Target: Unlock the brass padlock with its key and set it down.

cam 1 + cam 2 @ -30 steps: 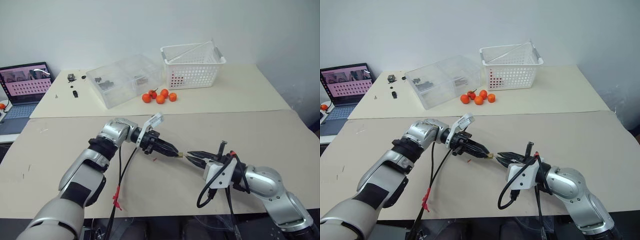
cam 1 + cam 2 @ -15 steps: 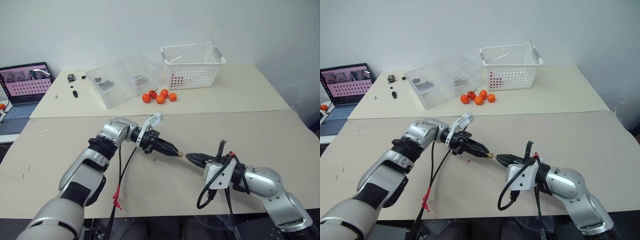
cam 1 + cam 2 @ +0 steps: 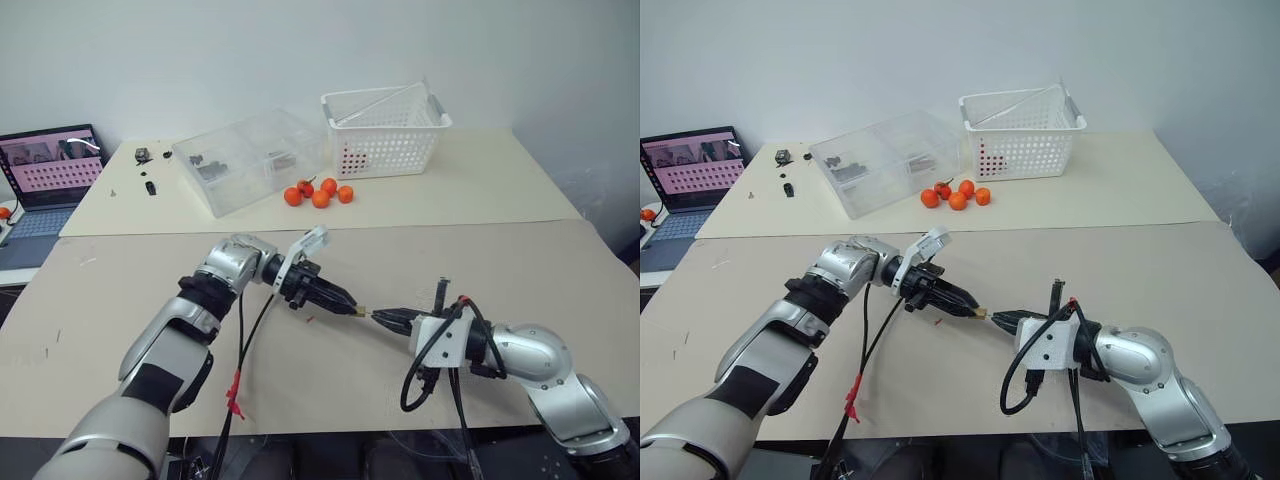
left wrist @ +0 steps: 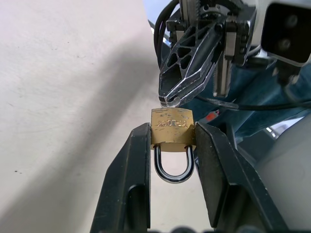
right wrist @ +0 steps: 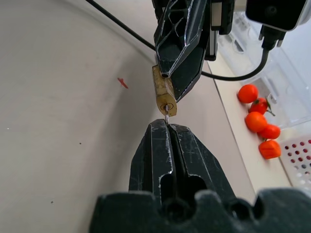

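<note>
The left gripper (image 4: 171, 141) pinches the brass padlock (image 4: 172, 127) by its body above the table (image 3: 560, 260); the left wrist view shows the shackle pointing back between the fingers. The right wrist view shows the key (image 5: 166, 116) seated in the keyhole, clamped by the right gripper (image 5: 167, 127), whose fingers were parted a second ago and are now pressed together.

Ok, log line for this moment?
left hand: gripping brass padlock | right hand: shut on key in keyhole | shackle closed
</note>
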You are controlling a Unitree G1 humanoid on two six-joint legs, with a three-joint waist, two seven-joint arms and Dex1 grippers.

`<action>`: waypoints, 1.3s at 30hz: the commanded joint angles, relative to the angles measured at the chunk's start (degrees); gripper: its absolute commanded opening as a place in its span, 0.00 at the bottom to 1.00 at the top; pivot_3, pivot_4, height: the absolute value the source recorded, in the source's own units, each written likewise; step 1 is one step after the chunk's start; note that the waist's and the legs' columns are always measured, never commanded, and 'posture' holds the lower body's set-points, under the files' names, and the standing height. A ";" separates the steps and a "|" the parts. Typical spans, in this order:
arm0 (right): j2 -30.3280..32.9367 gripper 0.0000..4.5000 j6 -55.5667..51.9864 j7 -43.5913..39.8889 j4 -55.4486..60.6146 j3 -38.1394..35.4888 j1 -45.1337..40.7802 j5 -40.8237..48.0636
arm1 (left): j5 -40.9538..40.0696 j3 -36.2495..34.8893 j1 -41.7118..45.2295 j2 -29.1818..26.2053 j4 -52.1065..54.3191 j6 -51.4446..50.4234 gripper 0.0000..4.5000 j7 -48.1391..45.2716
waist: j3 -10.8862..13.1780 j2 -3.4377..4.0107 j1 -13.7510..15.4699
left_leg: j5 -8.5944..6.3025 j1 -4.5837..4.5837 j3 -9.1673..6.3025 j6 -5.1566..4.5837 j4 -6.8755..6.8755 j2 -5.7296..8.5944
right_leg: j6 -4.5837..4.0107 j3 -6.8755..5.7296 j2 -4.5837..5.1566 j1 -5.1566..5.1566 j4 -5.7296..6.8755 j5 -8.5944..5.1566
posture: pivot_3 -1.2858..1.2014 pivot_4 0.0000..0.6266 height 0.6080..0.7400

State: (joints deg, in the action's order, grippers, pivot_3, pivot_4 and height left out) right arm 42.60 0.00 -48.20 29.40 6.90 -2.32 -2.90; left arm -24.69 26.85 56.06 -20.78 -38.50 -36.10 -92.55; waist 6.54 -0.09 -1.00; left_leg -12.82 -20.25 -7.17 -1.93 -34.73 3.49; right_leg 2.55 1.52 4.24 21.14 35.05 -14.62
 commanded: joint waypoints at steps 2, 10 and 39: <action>-0.22 0.02 -8.21 -1.75 4.08 -1.40 -3.07 6.45 | 0.72 -0.93 0.71 -0.12 1.47 1.41 0.19 0.05 | 0.00 0.00 -0.03 | -0.01 0.00 0.00 -0.01 0.00 -0.02 | 0.00 0.03 0.01 0.00 0.00 0.00 | 0.52 0.24 1.00; -2.50 0.02 -24.51 -1.52 6.70 -2.91 -7.60 17.19 | 1.92 -1.02 0.43 0.14 1.53 2.36 0.19 0.05 | -0.01 0.01 0.09 | -0.12 -0.02 -0.05 -0.20 -0.05 -0.07 | 0.00 0.04 0.01 0.00 -0.01 0.00 | 0.52 0.24 1.00; 5.63 0.02 2.15 1.11 2.15 0.13 -5.87 0.28 | 2.17 -1.91 0.34 0.63 1.30 1.90 0.19 0.05 | -0.01 0.02 0.17 | -0.15 -0.02 -0.01 -0.25 -0.06 0.05 | 0.03 0.13 0.03 0.04 -0.03 -0.02 | 0.52 0.24 1.00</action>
State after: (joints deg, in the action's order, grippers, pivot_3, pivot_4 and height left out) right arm 47.85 -0.55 -47.30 30.69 9.45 -8.16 -2.86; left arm -22.13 25.98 55.79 -19.91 -38.00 -34.78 -92.24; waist 6.53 -0.07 -0.82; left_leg -12.97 -20.27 -7.19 -2.19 -34.80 3.54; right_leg 2.58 1.64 4.27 21.18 35.02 -14.63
